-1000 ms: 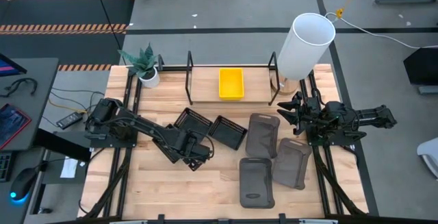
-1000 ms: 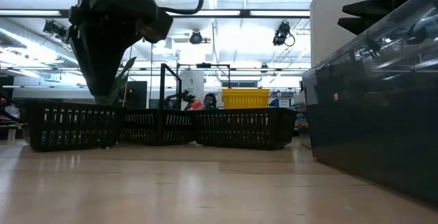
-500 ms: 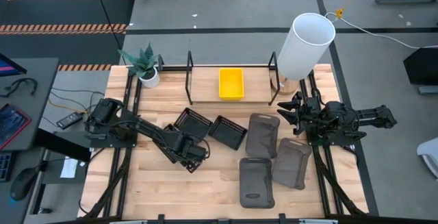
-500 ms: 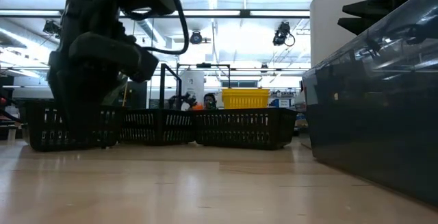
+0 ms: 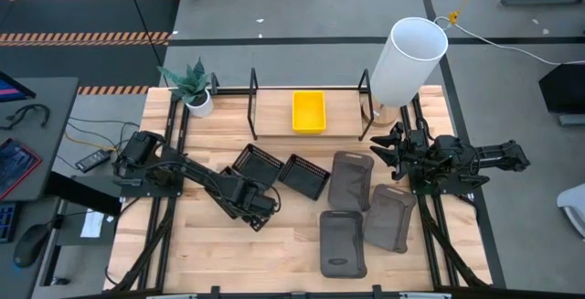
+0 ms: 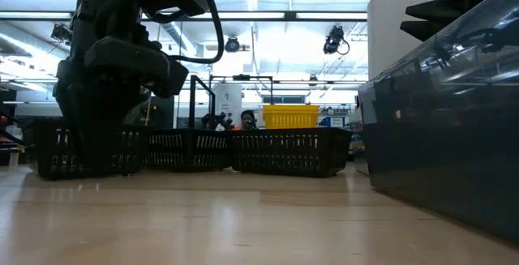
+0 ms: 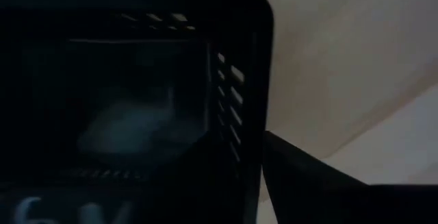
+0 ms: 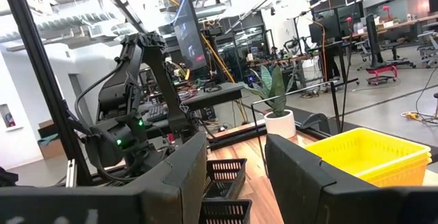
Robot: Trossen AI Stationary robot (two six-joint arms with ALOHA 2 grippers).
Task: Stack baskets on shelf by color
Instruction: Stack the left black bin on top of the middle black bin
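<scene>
The left hand [image 5: 256,209], lower left of centre, reaches down onto a black basket [image 5: 259,217], fingers astride its wall, not visibly clamped. The right hand [image 5: 391,146], centre right, hovers with fingers apart. Visible on the tabletop [image 5: 210,244]: three black baskets, three grey baskets [image 5: 343,243]; yellow baskets [image 5: 308,112] sit on the shelf [image 5: 253,98].

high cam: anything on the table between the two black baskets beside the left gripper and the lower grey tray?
Nothing. In the high view, the stretch from the black baskets to the lower grey tray is bare wood. The left gripper sits down at a third black basket.

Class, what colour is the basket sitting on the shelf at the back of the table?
Bright yellow. The basket on the shelf shows best in the high view.
</scene>
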